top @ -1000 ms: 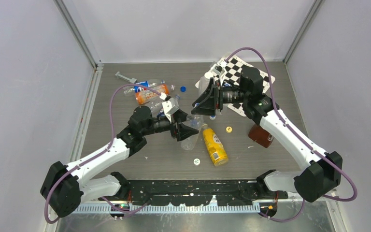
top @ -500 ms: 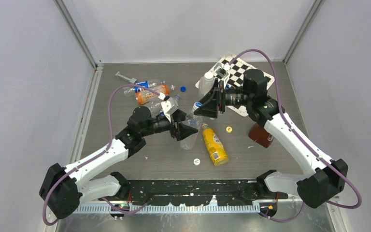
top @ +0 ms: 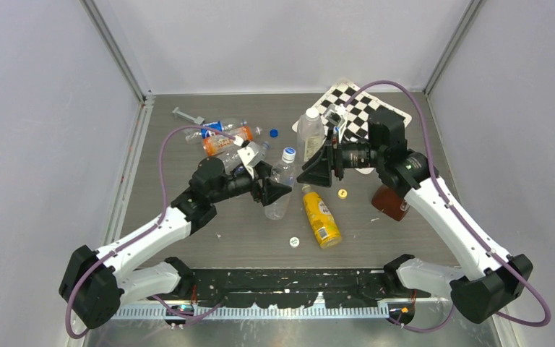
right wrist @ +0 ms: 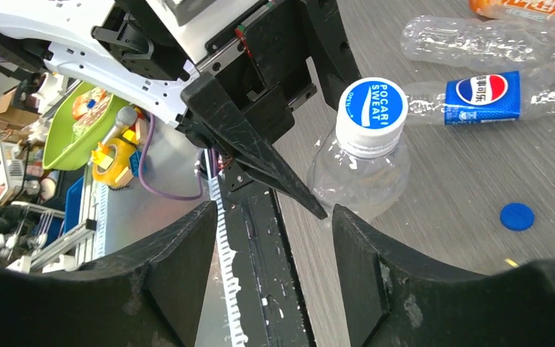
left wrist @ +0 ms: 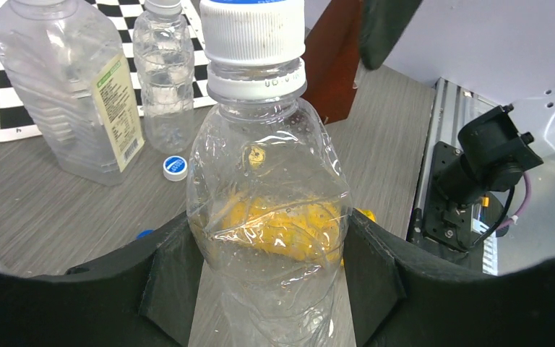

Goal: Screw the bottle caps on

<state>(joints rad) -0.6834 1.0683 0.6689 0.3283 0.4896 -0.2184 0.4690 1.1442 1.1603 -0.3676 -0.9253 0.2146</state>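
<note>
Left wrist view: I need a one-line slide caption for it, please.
Left gripper clamps a clear bottle topped with a white cap; a labelled bottle and a slim bottle stand behind.

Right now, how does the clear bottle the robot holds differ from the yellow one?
The clear bottle stands upright, clamped in the left gripper; the yellow bottle lies on its side on the table, untouched. The clear bottle is see-through with a white cap; the yellow bottle is opaque. Both are drink bottles.

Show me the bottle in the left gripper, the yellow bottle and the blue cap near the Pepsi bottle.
Held bottle [left wrist: 271, 195], left wrist view, on its clear belly.
Yellow bottle [top: 321, 217], top view, mid-body.
Blue cap [right wrist: 517, 216], right wrist view, its top.
</note>
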